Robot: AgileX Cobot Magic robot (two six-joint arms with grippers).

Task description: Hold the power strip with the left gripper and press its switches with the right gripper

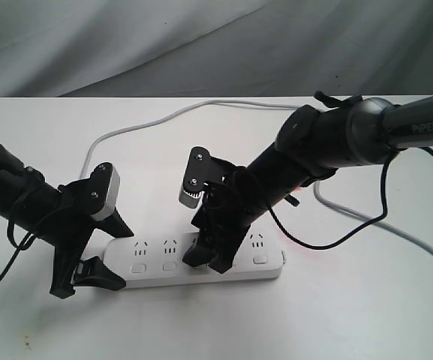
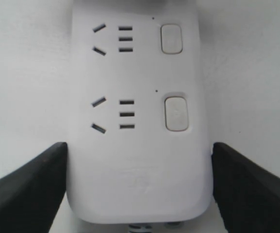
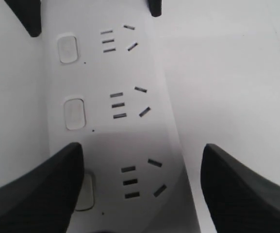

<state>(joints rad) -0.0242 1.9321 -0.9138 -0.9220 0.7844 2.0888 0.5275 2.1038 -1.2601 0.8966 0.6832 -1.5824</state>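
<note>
The power strip lies flat near the front of the white counter, with its sockets and switches facing up and its grey cord looping away behind. This lie suits the job, because the buttons can only be pushed straight down and the bar must not slide or tip under the push. The left gripper sits low at the strip's left end, most likely for that reason. In the left wrist view its jaws stand wide, one against each long edge of the rounded end; both look to be in contact with the plastic, so I judge them clamped across the strip's width rather than merely bracketing it. The two switches nearest that end are left uncovered beyond them. The right gripper slants down over the middle of the strip; its jaws are spread wide and hold nothing. In the right wrist view one jaw lies over the switch row and hides part of a button, while the other hangs past the socket side over bare counter; the spread probably lets a single tip do the pressing while its partner stays out of the way. Whether that tip already touches the button cannot be told.
</note>
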